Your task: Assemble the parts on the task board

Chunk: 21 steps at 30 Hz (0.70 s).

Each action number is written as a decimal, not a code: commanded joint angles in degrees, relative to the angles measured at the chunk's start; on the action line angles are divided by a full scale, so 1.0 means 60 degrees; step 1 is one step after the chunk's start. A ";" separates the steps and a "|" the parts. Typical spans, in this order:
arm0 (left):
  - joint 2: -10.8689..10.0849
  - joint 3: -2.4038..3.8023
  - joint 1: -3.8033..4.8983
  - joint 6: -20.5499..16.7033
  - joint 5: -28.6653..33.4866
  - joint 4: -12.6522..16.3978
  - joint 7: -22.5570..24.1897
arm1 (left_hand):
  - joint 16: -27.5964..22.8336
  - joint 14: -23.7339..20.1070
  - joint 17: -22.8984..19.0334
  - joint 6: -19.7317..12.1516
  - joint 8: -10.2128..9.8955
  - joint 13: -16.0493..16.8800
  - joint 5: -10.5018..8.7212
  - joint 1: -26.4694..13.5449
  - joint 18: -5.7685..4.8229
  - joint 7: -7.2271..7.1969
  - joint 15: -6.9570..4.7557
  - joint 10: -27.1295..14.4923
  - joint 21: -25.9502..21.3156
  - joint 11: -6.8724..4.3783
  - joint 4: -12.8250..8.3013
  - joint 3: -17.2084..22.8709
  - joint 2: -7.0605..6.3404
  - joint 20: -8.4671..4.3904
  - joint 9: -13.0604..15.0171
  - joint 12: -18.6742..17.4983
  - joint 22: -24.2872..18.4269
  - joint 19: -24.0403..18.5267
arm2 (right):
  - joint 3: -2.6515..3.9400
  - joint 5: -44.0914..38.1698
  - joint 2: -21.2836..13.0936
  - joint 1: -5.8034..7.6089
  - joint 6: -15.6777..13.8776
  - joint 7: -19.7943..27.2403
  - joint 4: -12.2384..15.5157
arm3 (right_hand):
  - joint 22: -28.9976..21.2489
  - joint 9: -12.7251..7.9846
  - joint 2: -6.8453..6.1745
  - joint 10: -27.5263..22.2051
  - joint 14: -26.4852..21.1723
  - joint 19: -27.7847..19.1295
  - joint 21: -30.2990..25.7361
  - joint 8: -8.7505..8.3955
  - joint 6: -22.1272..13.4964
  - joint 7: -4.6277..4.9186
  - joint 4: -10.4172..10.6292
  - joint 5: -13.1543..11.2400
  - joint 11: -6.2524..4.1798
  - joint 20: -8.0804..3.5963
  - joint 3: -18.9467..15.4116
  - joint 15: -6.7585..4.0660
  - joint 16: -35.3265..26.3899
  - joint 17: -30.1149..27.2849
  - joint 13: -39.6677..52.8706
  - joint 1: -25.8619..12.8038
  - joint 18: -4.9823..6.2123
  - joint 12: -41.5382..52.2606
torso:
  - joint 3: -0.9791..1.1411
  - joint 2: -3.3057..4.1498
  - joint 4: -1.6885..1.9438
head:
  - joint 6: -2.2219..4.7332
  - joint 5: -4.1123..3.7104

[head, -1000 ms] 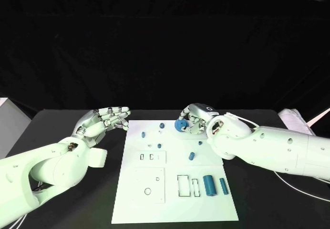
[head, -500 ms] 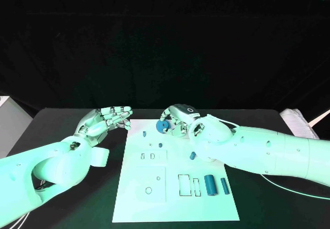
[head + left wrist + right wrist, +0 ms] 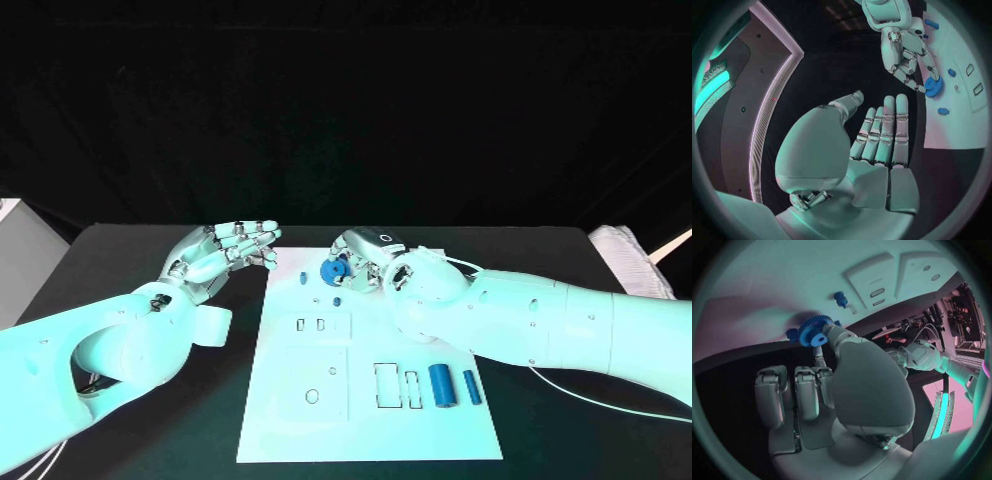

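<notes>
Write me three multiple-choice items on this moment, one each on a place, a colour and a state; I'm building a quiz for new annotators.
1. Where is the blue gear?
A. lying by the board's near edge
B. held over the far end of the task board
C. on the black table left of the board

2. What colour are the two cylinders lying on the board's near right part?
A. blue
B. red
C. yellow

3. How is the left robot hand?
A. gripping a cylinder
B. pressing on the board
C. holding nothing, fingers extended

Answers: 1 B, the right robot hand pinches the gear there; 2 A, both show blue; 3 C, its palm is bare in the left wrist view.
</notes>
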 commanded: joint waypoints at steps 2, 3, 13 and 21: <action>0.0030 0.0008 0.0010 0.0186 -0.0011 0.0004 0.0044 | 0.0033 -0.0087 -0.0014 -0.0051 0.0026 -0.0010 -0.0045 0.0010 0.0123 0.0037 0.0008 -0.0052 0.0037 -0.0015 -0.0060 -0.0011 0.0049 -0.0001 -0.0014 -0.0013 0.0009 -0.0053 | -0.0011 -0.0028 0.0095 -0.0030 0.0326 0.0139 -0.0173 | 0.2514 0.0047 0.0050 0.0657 0.0990 0.0999 0.0042 0.0289 0.0352 -0.0210 0.0015 -0.0036 -0.0012 -0.0051 0.0073 -0.0035 0.0051 0.2497 0.2098 -0.0066 -0.0136 0.0039 | 0.0003 -0.0010 -0.0007 | -0.0033 0.0018; 0.0031 0.0008 0.0010 0.0187 -0.0011 0.0003 0.0044 | 0.0033 -0.0087 -0.0014 -0.0051 0.0026 -0.0010 -0.0045 0.0010 0.0123 0.0037 0.0008 -0.0052 0.0037 -0.0015 -0.0060 -0.0011 0.0049 -0.0001 -0.0014 -0.0013 0.0009 -0.0053 | -0.0014 -0.0022 0.0110 -0.0035 0.0340 0.0136 -0.0210 | 0.2514 0.0047 0.0050 0.0657 0.0990 0.0999 0.0042 0.0289 0.0352 -0.0210 0.0015 -0.0036 -0.0012 -0.0051 0.0073 -0.0035 0.0051 0.2497 0.2098 -0.0066 -0.0136 0.0039 | 0.0006 -0.0010 -0.0011 | -0.0033 0.0026; 0.0019 0.0008 0.0011 0.0186 -0.0011 0.0001 0.0041 | 0.0033 -0.0087 -0.0014 -0.0051 0.0026 -0.0010 -0.0045 0.0010 0.0123 0.0037 0.0008 -0.0052 0.0037 -0.0015 -0.0060 -0.0011 0.0049 -0.0001 -0.0014 -0.0013 0.0009 -0.0053 | -0.0024 -0.0086 0.0190 -0.0053 0.0314 0.0001 -0.0456 | 0.2514 0.0045 0.0046 0.0655 0.0991 0.0999 0.0042 0.0287 0.0348 -0.0208 0.0013 -0.0040 -0.0011 -0.0049 0.0082 -0.0032 0.0052 0.2500 0.2096 -0.0078 -0.0136 0.0037 | 0.0021 -0.0010 -0.0029 | -0.0033 0.0031; 0.0011 0.0008 0.0011 0.0182 -0.0011 0.0002 0.0035 | 0.0033 -0.0087 -0.0014 -0.0051 0.0026 -0.0010 -0.0045 0.0010 0.0123 0.0037 0.0008 -0.0052 0.0037 -0.0015 -0.0060 -0.0011 0.0049 -0.0001 -0.0014 -0.0013 0.0009 -0.0053 | -0.0025 -0.0074 0.0223 -0.0055 0.0411 0.0015 -0.0490 | 0.2514 0.0041 0.0030 0.0638 0.0989 0.0999 0.0042 0.0281 0.0335 -0.0203 0.0011 -0.0048 -0.0006 -0.0045 0.0097 -0.0027 0.0049 0.2491 0.2076 -0.0112 -0.0136 0.0018 | 0.0024 -0.0002 -0.0029 | -0.0032 0.0023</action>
